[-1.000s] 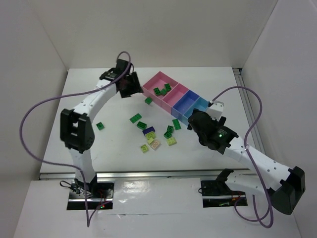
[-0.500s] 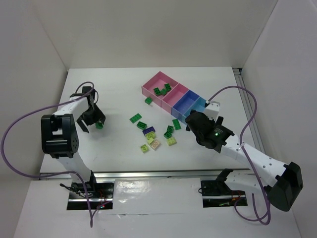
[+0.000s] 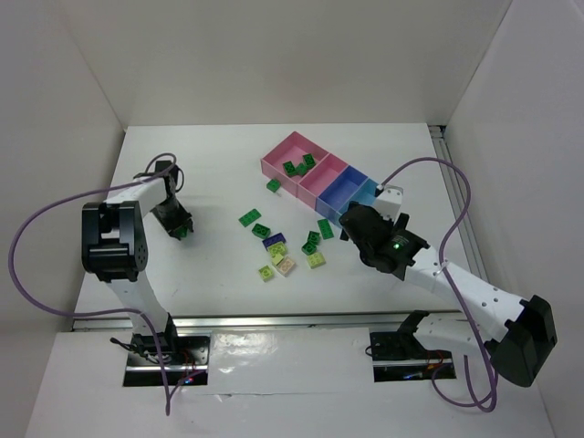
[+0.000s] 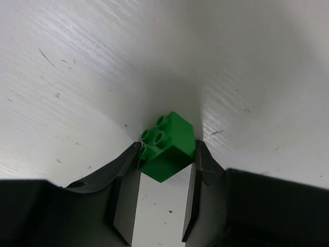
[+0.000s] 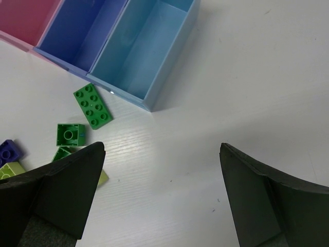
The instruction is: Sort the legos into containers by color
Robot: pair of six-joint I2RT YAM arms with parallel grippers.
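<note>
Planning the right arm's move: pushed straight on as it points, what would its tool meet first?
Likely the bare table, just short of the light blue bin; depth is unclear.

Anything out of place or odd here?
A green lego near the light blue bin lies upside down, hollow underside up. A stray green brick sits far left of the pile, pinched by the left hand.

Robotics lab bench, white enclosure walls (image 3: 301, 55) (plain, boxed in), white table (image 3: 383, 146)
</note>
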